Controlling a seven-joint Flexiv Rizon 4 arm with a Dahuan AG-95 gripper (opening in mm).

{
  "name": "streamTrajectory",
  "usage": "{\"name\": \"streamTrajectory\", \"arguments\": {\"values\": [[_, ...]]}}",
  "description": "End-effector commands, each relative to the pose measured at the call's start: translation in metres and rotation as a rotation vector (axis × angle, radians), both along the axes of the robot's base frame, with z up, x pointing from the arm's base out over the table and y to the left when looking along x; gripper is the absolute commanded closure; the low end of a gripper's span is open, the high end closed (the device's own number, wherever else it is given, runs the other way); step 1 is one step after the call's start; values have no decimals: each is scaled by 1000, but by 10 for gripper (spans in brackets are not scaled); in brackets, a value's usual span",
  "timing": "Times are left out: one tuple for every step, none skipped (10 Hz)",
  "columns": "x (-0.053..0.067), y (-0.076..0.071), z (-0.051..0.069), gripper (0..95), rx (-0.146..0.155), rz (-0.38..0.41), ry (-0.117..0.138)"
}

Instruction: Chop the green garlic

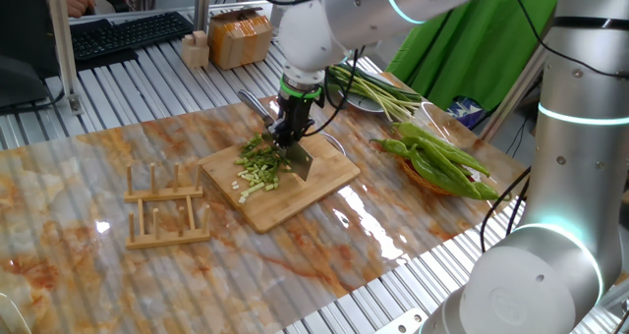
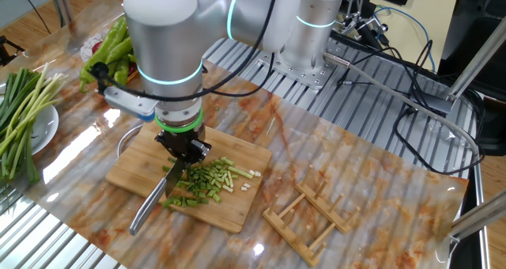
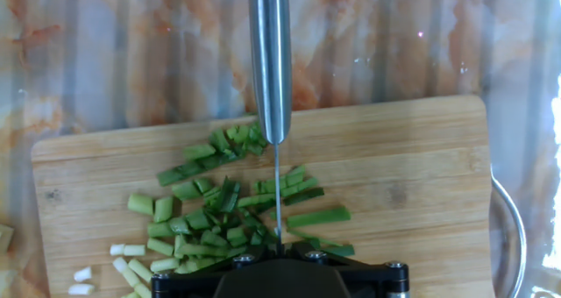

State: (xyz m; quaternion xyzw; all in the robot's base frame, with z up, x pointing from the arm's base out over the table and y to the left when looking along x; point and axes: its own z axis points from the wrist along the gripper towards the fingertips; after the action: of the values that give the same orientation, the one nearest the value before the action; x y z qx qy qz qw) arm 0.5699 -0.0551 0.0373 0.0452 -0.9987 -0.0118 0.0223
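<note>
- The fingers (image 2: 186,154) point straight down and are clamped narrow on a knife (image 2: 154,196), whose steel handle runs out from them over the board's edge.
- In the hand view the knife (image 3: 271,61) stands edge-down, its blade a thin line through the cut pieces.
- The green garlic (image 3: 219,215) lies directly under and around the fingers as short chopped bits, dark green mostly, with a few pale ones (image 3: 96,263) scattered to one side.
- These bits rest on a wooden cutting board (image 1: 324,182), which sits flat on the marbled bench (image 1: 79,187).
- Near the board on the bench stands an empty wooden rack (image 1: 165,208).
- Farther from the fingers lies a heap of glossy green peppers (image 1: 442,159).
- Beyond those, a plate holds long uncut stalks (image 1: 378,93) with whitish ends.
</note>
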Motion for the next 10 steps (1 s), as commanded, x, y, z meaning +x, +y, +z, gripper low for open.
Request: {"name": "streamTrajectory", "arguments": {"values": [[-1,-1,8,950,-2,-6,4],[-1,-1,8,950,-4,-6,4],[-1,-2,9,950,-3,-10,5],[-1,-2,12,950,-4,-12,6],[-1,-2,15,950,-6,-13,8],[-1,-3,18,950,-12,-10,8],[0,-4,21,950,-12,-7,5],[0,-5,22,950,-12,-4,3],[2,-7,23,950,-14,1,2],[3,-12,23,950,-16,13,-2]]}}
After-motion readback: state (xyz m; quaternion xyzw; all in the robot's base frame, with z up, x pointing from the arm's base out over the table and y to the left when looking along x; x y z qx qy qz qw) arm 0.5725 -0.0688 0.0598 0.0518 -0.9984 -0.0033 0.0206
